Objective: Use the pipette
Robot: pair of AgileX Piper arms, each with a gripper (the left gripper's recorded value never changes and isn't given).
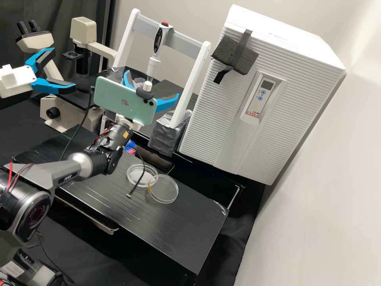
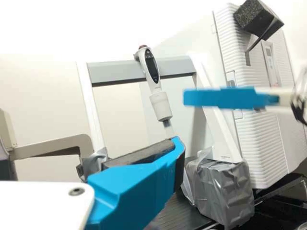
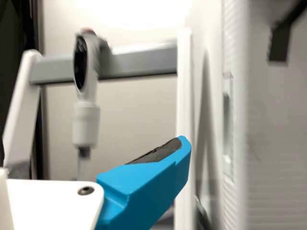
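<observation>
A white and grey pipette [image 1: 158, 41] with a red top button hangs upright on the crossbar of a white stand [image 1: 186, 43]. My right gripper [image 1: 149, 92], which carries a mint-green phone [image 1: 125, 101] on its wrist, is open just in front of the pipette's lower shaft, one blue finger on each side. In the right wrist view the pipette [image 3: 85, 96] hangs close ahead, beyond one blue finger [image 3: 153, 179]. My left gripper [image 1: 59, 70] stands open at the far left, well away. In its view the pipette [image 2: 156, 91] hangs beyond its own finger [image 2: 144, 179].
Two clear petri dishes [image 1: 142, 174] [image 1: 164, 189] lie on a black tray [image 1: 174, 226], a thin cable [image 1: 137, 178] across one. A large white ribbed machine [image 1: 278, 99] with a foam block [image 1: 234, 55] stands right of the stand. A microscope [image 1: 59, 107] stands at the left.
</observation>
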